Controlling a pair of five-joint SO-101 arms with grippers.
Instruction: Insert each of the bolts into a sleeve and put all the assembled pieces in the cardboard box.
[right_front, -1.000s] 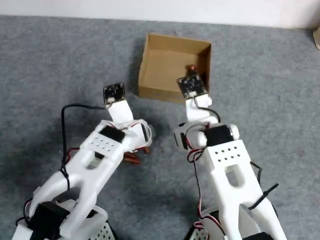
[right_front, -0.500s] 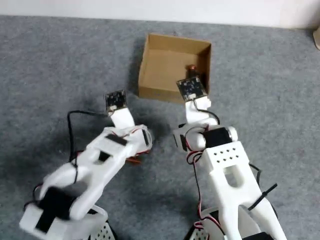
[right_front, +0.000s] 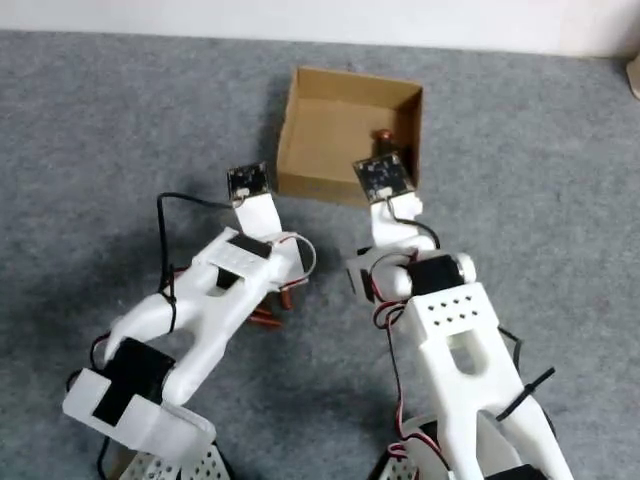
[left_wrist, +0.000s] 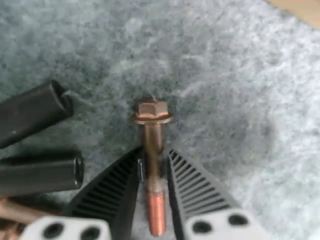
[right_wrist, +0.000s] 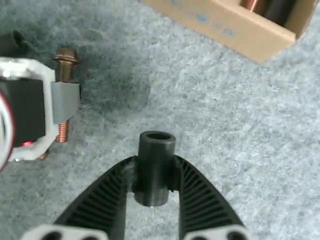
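- The left pincer (left_wrist: 152, 175), two ribbed black fingers, is clamped on the smooth shank of a copper-coloured metal bolt (left_wrist: 151, 135). The bolt's hexagonal flanged head juts past the fingertips, and its threaded end points back toward the pincer's white base.
- Just beside that pincer lie two black, matte, tube-shaped sleeves (left_wrist: 30, 112), roughly side by side on the desk (right_front: 520, 180), which has a grey, fuzzy, felt-like covering.
- The right pincer (right_wrist: 154, 172) is closed around another black cylindrical sleeve (right_wrist: 154, 165), gripping its smooth wall on both sides. The sleeve's round hollow mouth shows beyond the fingertips.
- From the right wrist, the left pincer's white and grey housing sits off to one side with the copper bolt in it, apart from the held sleeve.
- The open, square, brown cardboard box (right_front: 345, 135) stands on the desk beyond both arms, its walls upright, one with blue printed marks outside.
- Inside the box, near the wall on the right arm's side, rests an assembled piece (right_front: 381, 136) with a coppery end showing beside something dark.
- Under the white plastic left arm (right_front: 200, 310), loose copper-coloured bolts (right_front: 268, 318) lie on the felt.
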